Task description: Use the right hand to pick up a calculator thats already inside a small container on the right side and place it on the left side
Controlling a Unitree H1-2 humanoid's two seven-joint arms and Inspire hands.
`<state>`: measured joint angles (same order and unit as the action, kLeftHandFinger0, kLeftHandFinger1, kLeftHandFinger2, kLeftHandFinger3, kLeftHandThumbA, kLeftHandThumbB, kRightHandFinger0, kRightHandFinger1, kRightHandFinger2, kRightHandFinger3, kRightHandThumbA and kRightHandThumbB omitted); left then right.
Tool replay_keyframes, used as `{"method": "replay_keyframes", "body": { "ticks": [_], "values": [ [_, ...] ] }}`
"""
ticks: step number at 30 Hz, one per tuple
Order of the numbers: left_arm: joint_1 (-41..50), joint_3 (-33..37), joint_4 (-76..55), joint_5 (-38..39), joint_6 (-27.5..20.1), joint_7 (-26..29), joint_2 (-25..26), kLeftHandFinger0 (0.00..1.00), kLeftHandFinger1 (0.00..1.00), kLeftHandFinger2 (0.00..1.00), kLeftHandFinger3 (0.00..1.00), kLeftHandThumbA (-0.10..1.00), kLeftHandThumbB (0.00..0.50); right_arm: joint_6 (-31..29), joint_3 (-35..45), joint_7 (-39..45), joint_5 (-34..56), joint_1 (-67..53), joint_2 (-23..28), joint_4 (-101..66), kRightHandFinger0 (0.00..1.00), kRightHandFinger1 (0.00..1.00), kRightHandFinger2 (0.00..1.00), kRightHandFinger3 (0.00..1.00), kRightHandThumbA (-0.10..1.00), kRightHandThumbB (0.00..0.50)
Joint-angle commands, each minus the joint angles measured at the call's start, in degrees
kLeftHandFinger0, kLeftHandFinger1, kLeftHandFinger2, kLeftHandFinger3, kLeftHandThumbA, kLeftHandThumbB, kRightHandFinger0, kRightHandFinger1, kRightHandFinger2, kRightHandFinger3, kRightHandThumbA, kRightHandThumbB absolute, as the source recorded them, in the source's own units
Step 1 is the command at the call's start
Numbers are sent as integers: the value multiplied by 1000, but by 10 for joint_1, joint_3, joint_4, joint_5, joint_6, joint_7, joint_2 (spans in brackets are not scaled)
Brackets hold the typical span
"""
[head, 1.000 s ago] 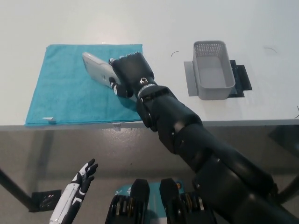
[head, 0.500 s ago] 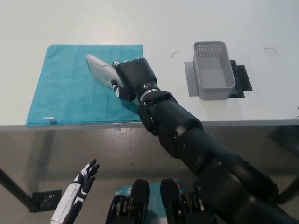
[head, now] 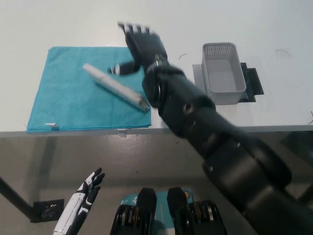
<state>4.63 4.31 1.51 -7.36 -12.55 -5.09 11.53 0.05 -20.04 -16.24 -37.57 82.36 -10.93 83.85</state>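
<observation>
Lying flat at far left on white table (head: 254, 19): teal towel (head: 63, 98), near edge just reaching the table's front edge. Small white tag showing at its lower left corner.

Hanging low at bottom left, below table level and well apart from everything on top: white left hand (head: 78, 203), resting, fingers spread and holding nothing.

Lying on the towel, right of centre: calculator (head: 116, 87), silver-grey, set diagonally from upper left to lower right. Looking tipped onto its long edge rather than lying face up, though hard to tell for certain. Lower right end sitting close to the towel's right border.

Hovering just above and right of the calculator's middle: black right hand (head: 143, 46), palm raised over the towel's top right corner, fingers spread and pointing away from the robot, gripping nothing. Slightly blurred. Thumb reaching down toward the calculator; touching or apart, cannot tell. Black right arm running back from the hand to the lower right of the picture, covering the towel's right edge.

Standing to the right, well apart from the towel: small grey container (head: 224, 73), perforated walls, nothing visible inside. Sitting on a grey mat (head: 198, 78) with a dark piece showing at its right side.
</observation>
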Motion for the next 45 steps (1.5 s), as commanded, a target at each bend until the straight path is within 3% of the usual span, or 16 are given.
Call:
{"method": "replay_keyframes", "body": {
  "ticks": [1,3,7,10,16,19,20,23,28,35,37,38,39,43,45],
  "values": [
    [-3,2,-17,-1,-5,-10,8,1000,1000,1000,1000,1000,19,-47,27,-30,51,120,16,-31,1000,1000,1000,1000,967,500],
    [-2,3,-17,0,-7,-12,9,1000,1000,1000,1000,1000,5,-51,34,-33,57,138,23,-33,1000,1000,1000,1000,925,500],
    [0,4,-13,3,-14,-12,10,1000,1000,1000,1000,1000,0,-62,40,-26,68,154,33,-38,1000,1000,1000,1000,956,500],
    [1,4,-8,4,-13,-10,8,1000,1000,1000,1000,1000,27,-74,43,-36,74,164,40,-43,1000,1000,1000,1000,943,500],
    [1,5,-5,4,-15,-10,7,1000,1000,1000,1000,1000,30,-109,56,-41,96,160,52,-67,1000,1000,1000,1000,949,500],
    [8,6,-4,-1,-21,-6,7,1000,1000,1000,1000,1000,8,-134,71,-51,110,133,62,-114,1000,1000,1000,1000,949,490],
    [10,7,-2,1,-24,-6,6,1000,1000,1000,1000,1000,1,-146,78,-57,114,117,67,-145,1000,1000,1000,1000,967,496],
    [15,4,-2,11,-20,-10,9,1000,1000,1000,1000,1000,11,-122,88,-29,107,25,91,-366,1000,1000,1000,1000,967,439],
    [17,5,7,11,-28,-8,8,1000,1000,1000,1000,1000,0,-80,93,19,100,-58,120,-576,1000,1000,1000,1000,1000,476],
    [32,9,6,0,-25,-3,3,1000,1000,1000,1000,1000,0,-36,112,74,109,-177,148,-831,1000,1000,1000,1000,984,409],
    [37,9,7,5,-22,-6,3,1000,1000,1000,1000,1000,6,-43,114,77,110,-202,153,-873,1000,1000,1000,1000,981,409],
    [40,10,8,5,-23,-6,3,1000,1000,1000,1000,1000,0,-27,117,89,117,-231,155,-928,1000,1000,1000,1000,998,443],
    [41,10,7,6,-23,-6,3,1000,1000,1000,1000,1000,0,-21,118,93,117,-240,155,-944,1000,1000,1000,1000,1000,446],
    [49,10,15,7,-23,-6,4,1000,1000,1000,1000,1000,3,-7,118,106,102,-324,157,-1087,1000,1000,1000,1000,1000,425],
    [54,11,20,3,-28,-5,4,1000,1000,1000,1000,1000,1,7,121,107,85,-356,145,-1151,1000,1000,1000,1000,1000,456]
  ]
}}
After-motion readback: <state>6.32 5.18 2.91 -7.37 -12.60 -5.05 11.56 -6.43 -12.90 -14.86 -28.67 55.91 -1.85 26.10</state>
